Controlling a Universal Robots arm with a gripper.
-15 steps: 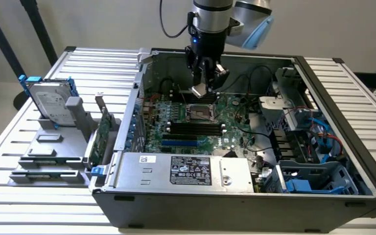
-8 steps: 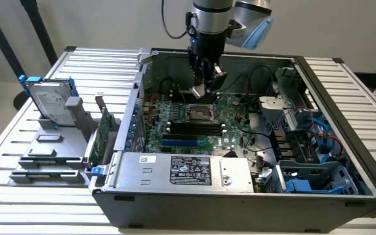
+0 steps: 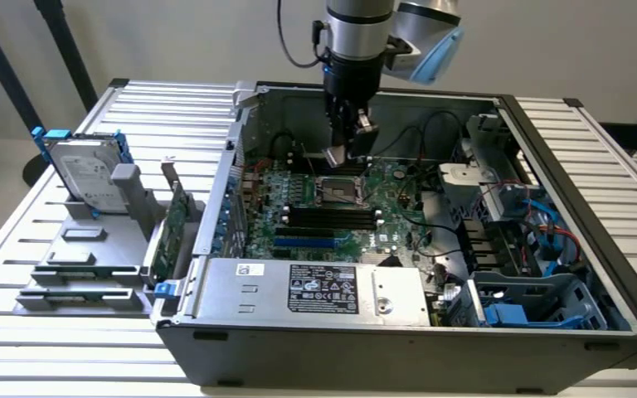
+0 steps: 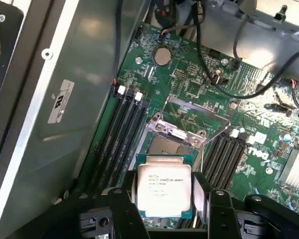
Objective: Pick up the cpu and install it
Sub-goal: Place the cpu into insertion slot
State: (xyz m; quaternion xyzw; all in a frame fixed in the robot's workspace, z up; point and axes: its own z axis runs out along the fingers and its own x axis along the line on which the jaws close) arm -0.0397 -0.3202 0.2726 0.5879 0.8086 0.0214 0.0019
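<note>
Arm: the arm (image 3: pixel 354 33) hangs straight down from twelve o'clock in the exterior view, its lower end inside the open computer case (image 3: pixel 407 348).
Gripper: the gripper (image 3: pixel 343 149) is closed on the cpu. In the wrist view its black fingers (image 4: pixel 125 206) press on two opposite edges of the chip, open only as wide as the chip itself.
Cpu: the cpu (image 3: pixel 337 157) is off the board and held in the air. In the wrist view its silver top (image 4: pixel 164 186), with printed lettering, faces the camera.
Socket: the socket (image 3: pixel 341 191) lies just at six o'clock of the cpu in the exterior view, near but apart from it. In the wrist view it stands open (image 4: pixel 164 146), with its metal frame (image 4: pixel 192 118) lifted.
Memory slots: dark memory slots (image 4: pixel 120 127) run along both sides of the socket.
Power supply: the grey power supply (image 3: pixel 313 290) with a white label sits at six o'clock of the socket, against the near wall of the case.
Hard drive: the silver hard drive (image 3: pixel 80 176) with blue brackets stands in a grey rack at nine o'clock of the case, well apart from the gripper.
Table: the ribbed metal table (image 3: pixel 31 356) carries the case and the rack.
</note>
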